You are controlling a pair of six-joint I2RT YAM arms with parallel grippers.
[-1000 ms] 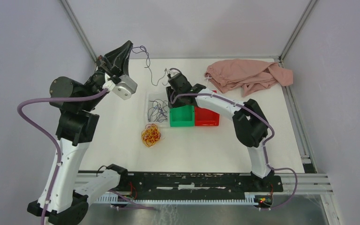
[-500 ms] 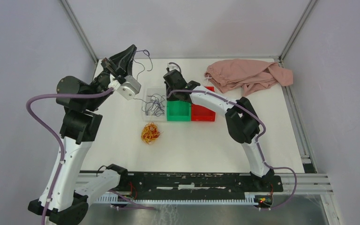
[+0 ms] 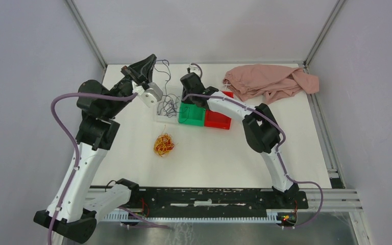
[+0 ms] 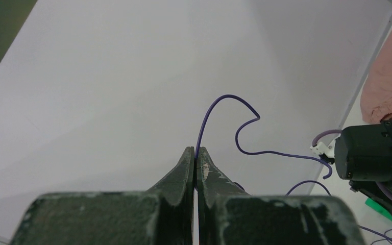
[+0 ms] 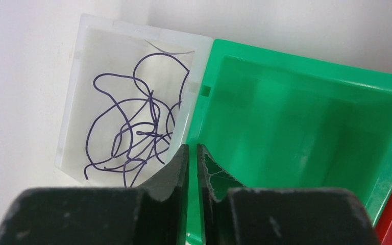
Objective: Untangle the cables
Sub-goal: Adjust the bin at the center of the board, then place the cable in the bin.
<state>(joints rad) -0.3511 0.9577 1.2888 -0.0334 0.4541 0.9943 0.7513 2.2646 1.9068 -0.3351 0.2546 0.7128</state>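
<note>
Now we pinch a thin purple wire strand (image 4: pixel 224 96) in the left gripper (image 4: pixel 196 151); right gripper (image 5: pixel 193 148) narrow, seemingly empty; next stop, the clear plastic bin (image 5: pixel 99 53).

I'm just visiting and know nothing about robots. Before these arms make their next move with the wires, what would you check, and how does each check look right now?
1. The left gripper is clamped on the purple wire: ok, the strand runs out from between its shut fingers.
2. The right gripper holds a strand too: cannot tell; its jaws are nearly together and no wire shows between them.
3. The clear bin is in the right wrist camera's sight, with loose purple strands inside: ok.
4. The orange-red tangle is sorted: not ok, it lies bunched on the table.
5. The pink cloth lies apart from both grippers: ok.
</note>
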